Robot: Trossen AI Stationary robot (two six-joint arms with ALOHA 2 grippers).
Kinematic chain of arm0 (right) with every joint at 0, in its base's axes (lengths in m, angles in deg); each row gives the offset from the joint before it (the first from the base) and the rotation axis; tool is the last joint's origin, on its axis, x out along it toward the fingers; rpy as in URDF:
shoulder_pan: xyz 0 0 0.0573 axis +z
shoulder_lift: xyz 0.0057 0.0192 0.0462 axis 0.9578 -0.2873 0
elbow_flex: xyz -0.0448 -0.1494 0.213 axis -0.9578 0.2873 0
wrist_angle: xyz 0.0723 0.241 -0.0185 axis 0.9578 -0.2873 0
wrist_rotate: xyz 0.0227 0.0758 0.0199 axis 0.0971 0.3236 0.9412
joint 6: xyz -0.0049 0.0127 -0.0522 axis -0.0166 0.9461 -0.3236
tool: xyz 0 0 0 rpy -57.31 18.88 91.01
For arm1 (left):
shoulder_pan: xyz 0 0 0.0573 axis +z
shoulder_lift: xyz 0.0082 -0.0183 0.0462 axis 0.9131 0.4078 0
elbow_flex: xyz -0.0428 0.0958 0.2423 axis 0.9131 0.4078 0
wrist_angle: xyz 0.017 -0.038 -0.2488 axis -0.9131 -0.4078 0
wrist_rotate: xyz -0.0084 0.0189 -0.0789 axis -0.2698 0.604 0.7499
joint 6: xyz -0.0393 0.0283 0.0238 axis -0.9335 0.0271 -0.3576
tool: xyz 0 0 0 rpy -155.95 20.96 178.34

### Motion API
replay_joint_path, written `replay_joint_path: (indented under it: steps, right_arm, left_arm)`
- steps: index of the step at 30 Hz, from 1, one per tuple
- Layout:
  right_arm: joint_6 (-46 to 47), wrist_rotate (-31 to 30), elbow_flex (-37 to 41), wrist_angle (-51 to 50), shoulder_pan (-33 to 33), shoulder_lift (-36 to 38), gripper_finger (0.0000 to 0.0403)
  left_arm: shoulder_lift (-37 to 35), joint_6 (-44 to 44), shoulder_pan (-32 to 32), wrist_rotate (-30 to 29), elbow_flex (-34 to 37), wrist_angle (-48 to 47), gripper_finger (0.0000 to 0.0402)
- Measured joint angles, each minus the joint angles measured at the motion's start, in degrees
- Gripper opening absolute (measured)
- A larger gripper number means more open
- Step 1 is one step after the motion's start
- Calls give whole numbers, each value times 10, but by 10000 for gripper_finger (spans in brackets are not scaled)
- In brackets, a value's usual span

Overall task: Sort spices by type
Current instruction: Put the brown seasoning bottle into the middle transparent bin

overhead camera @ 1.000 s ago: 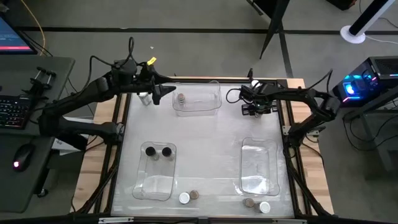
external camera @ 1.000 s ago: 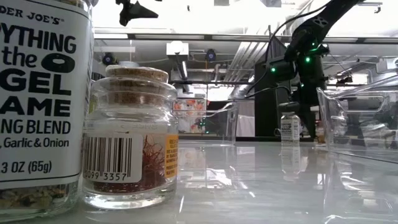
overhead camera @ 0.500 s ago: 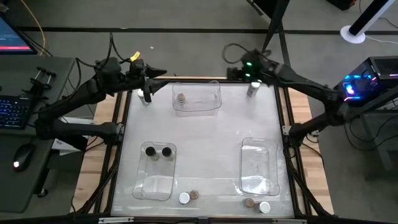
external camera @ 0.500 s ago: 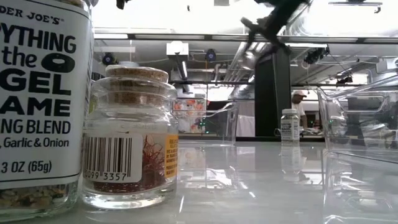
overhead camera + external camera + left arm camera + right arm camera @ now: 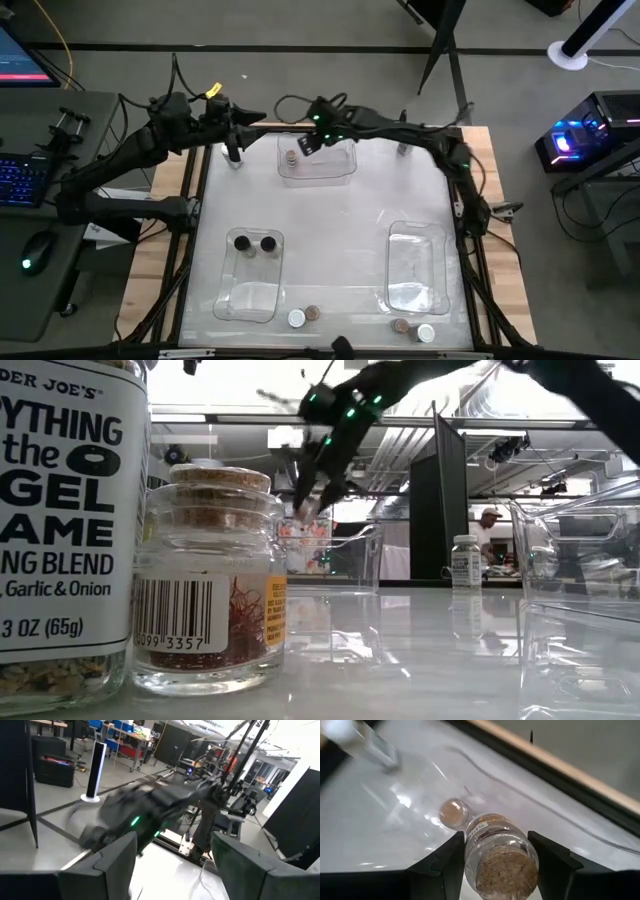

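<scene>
Holding a cork-lidded jar point(image 5: 501, 854) clenched between its fingers, the right claw point(image 5: 308, 143) hangs above the far bin point(image 5: 340, 170), where one tan-lidded jar point(image 5: 291, 158) already lies. Release from this height risks a bounce or a strike on that jar; an off-centre drop could catch the bin's wall. The left claw point(image 5: 236, 152) waits released just beside the bin. The bench point(image 5: 330, 225) is glossy and reflective; an open workshop lies beyond.
</scene>
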Motion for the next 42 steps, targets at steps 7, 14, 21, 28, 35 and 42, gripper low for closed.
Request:
replay_joint_path:
  steps: [7, 14, 21, 28, 35, 42]
  right_arm:
    - [-7, 0, -104, -64, 7, -106, 184]
    - [6, 0, -156, -100, 13, -157, 184]
    - [21, -8, -156, -104, 14, -163, 195]
    - [34, -19, -156, -104, 14, -163, 237]
    - [10, -22, -164, -94, 14, -162, 241]
    - [-4, -15, -215, -130, 1, -158, 239]
  left_arm:
    - [-2, 0, 0, 0, 0, -1, 243]
    - [-2, 0, 0, 0, 0, -1, 243]
    - [-2, 0, 0, 0, 0, -1, 243]
    - [-2, 0, 0, 0, 0, -1, 243]
    - [-2, 0, 0, 0, 0, -1, 243]
    - [-2, 0, 0, 0, 0, -2, 243]
